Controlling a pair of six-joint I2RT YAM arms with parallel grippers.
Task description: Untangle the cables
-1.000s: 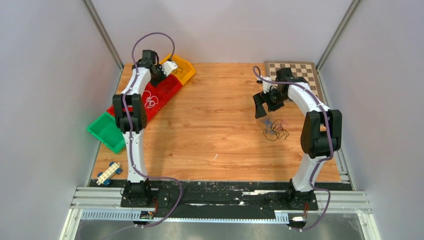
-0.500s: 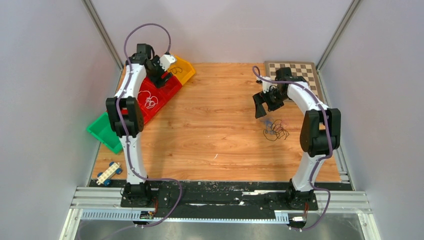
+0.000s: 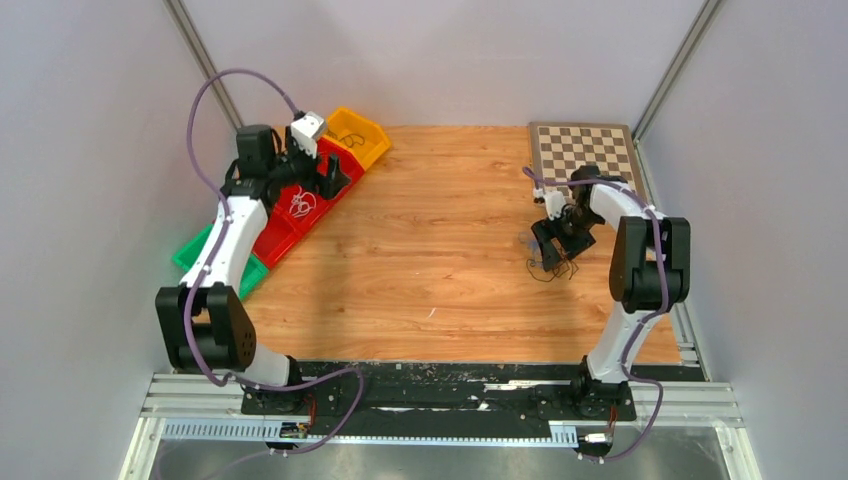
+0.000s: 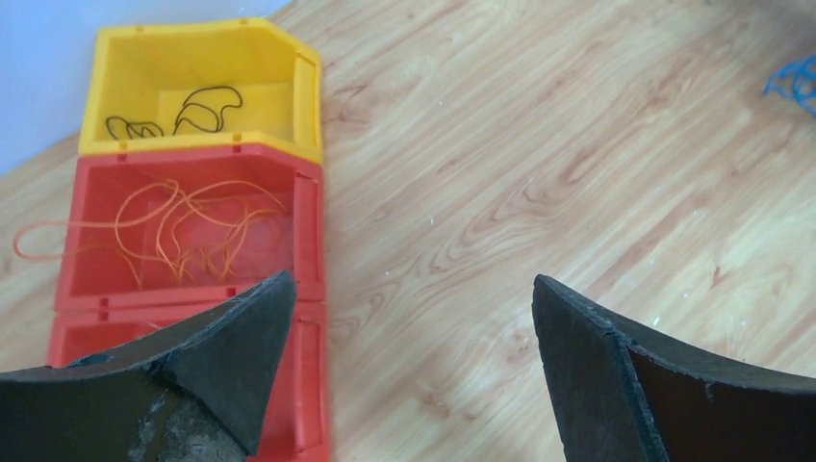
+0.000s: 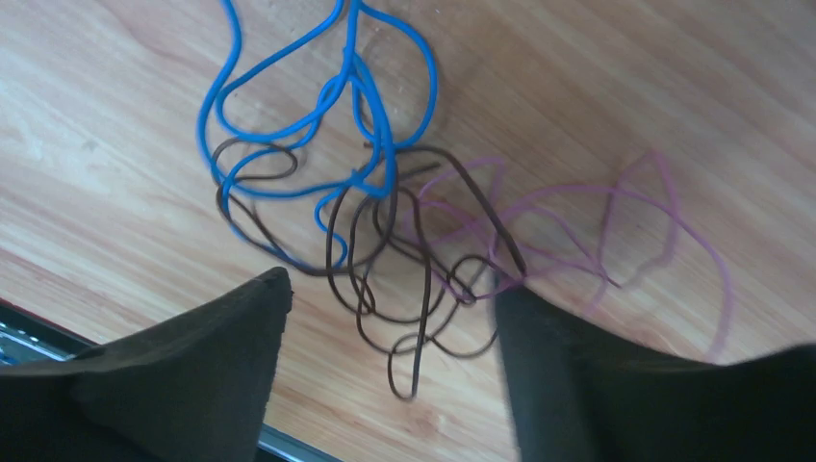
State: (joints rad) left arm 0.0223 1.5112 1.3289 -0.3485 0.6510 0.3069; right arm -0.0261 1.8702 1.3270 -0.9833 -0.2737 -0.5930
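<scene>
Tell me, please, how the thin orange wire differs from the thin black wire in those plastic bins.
The orange wire sprawls in many loops across the red bin; the black wire makes few in the yellow bin. The orange wire spills over its bin's wall; the black stays inside. Both are curly.

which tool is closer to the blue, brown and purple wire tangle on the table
Right. The right tool hangs just over the tangle, jaws open; the left tool is far across the table, beside the red bin and yellow bin.
</scene>
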